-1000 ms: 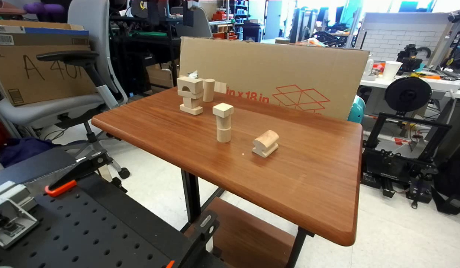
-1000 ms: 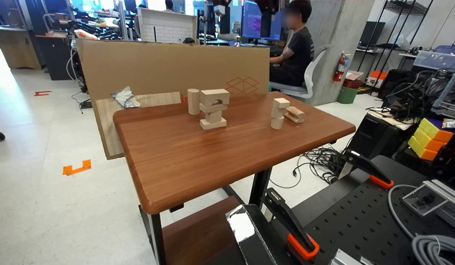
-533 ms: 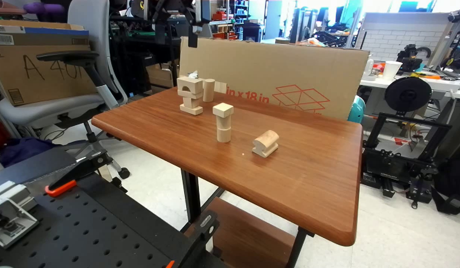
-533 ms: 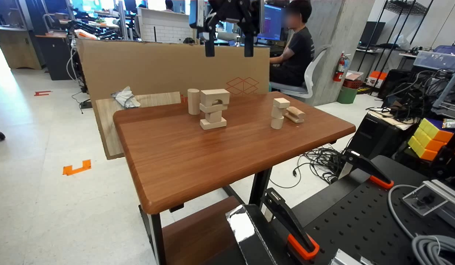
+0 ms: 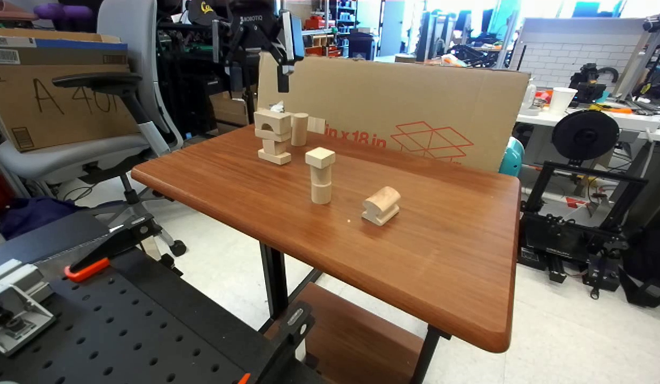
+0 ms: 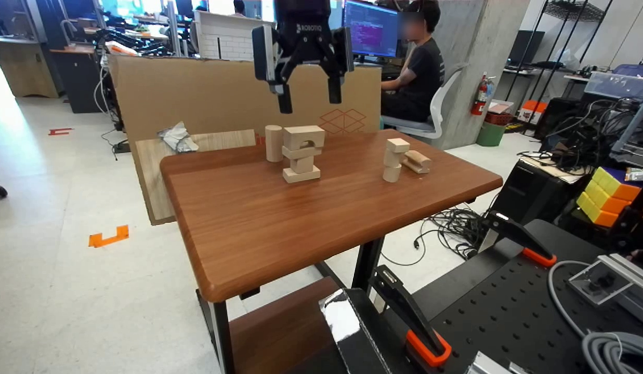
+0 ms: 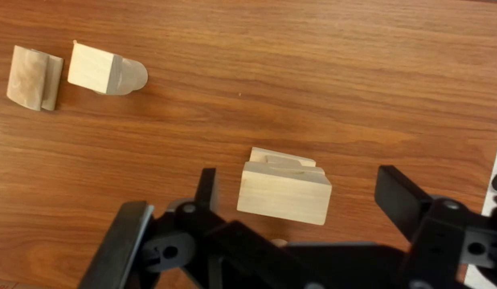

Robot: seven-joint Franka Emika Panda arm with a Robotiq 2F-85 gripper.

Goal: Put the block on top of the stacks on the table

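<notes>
One of the stacks (image 5: 274, 137), with an arch block (image 6: 303, 136) on top of flatter blocks, stands on the reddish-brown table (image 5: 415, 256). The other stack (image 5: 320, 184) is two short cylinders topped by a square block (image 6: 397, 145). All are pale wood; I cannot tell which piece is the block. My gripper (image 6: 310, 98) is open and empty above the arch stack, apart from it. In the wrist view the gripper (image 7: 297, 176) has its fingers either side of the arch block's top (image 7: 284, 194). The lower blocks are mostly hidden there.
A tall cylinder (image 5: 300, 129) stands close beside the arch stack. A round-topped grooved piece (image 5: 382, 205) lies near the cylinder stack. A cardboard sheet (image 5: 394, 106) rises behind the table. A black perforated workbench (image 6: 508, 311) with clamps stands in front.
My gripper has come down from the top edge of both exterior views toward the arch stack, staying open. The blocks have not moved.
</notes>
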